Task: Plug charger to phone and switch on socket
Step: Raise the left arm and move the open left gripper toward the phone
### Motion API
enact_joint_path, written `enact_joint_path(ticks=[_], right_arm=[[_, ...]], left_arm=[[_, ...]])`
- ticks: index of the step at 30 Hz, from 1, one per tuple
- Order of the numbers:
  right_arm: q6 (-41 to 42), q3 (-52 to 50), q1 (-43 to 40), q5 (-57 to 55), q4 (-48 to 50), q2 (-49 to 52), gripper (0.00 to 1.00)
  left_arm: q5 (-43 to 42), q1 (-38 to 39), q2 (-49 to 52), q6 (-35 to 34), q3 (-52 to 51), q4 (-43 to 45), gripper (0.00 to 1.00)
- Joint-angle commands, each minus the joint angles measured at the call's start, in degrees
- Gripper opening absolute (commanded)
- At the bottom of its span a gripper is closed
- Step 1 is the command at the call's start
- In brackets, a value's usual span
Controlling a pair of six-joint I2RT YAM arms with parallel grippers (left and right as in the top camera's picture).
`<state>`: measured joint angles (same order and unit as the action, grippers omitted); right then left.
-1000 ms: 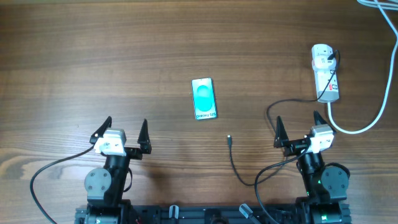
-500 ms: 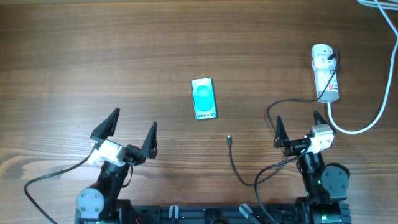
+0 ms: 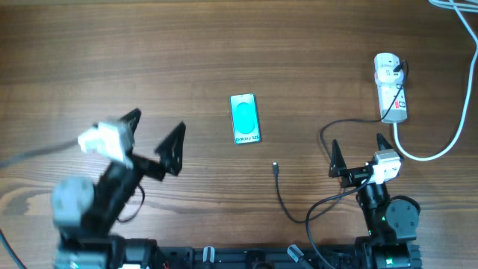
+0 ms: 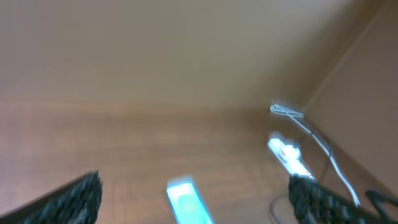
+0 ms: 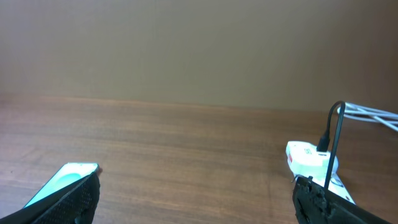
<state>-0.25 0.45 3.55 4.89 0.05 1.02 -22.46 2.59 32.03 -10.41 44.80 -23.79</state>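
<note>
**A:** Where is the phone?

**B:** The phone (image 3: 245,118) lies flat on the bench (image 3: 149,52), near the middle. Its cyan screen faces up, and the dark lettering is on the short edge nearer the arms.

**A:** And the charger?

**B:** The charger (image 3: 281,196) is a thin black cable. Its small tip lies loose on the bench, nearer the arms than the phone and slightly to the phone's right, clearly apart from it. From the tip the cable curves away towards the base of the right arm.

**A:** What about the socket?

**B:** The socket (image 3: 390,90) is white with a red mark. It sits well to the right of the phone and a little farther from the arms. A black plug sits at its far end, and a thick white cord (image 3: 441,153) loops off from its near end. I cannot tell how the switch is set.

**A:** And the fingers?

**B:** The left fingers (image 3: 173,146) are spread wide with nothing between them. They are to the left of the phone and a little nearer the arms, and that arm looks blurred from overhead. The right fingers (image 3: 334,158) are also spread wide and empty. They are to the right of the phone, past the charger's tip.
</note>
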Motion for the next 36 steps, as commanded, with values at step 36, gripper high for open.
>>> enact_joint_path(ticks=[36], right_arm=[[0.4, -0.1, -0.2, 0.0, 0.1, -0.2, 1.00]], left_arm=[[2.8, 10.4, 30.8, -8.3, 22.6, -33.8, 1.00]])
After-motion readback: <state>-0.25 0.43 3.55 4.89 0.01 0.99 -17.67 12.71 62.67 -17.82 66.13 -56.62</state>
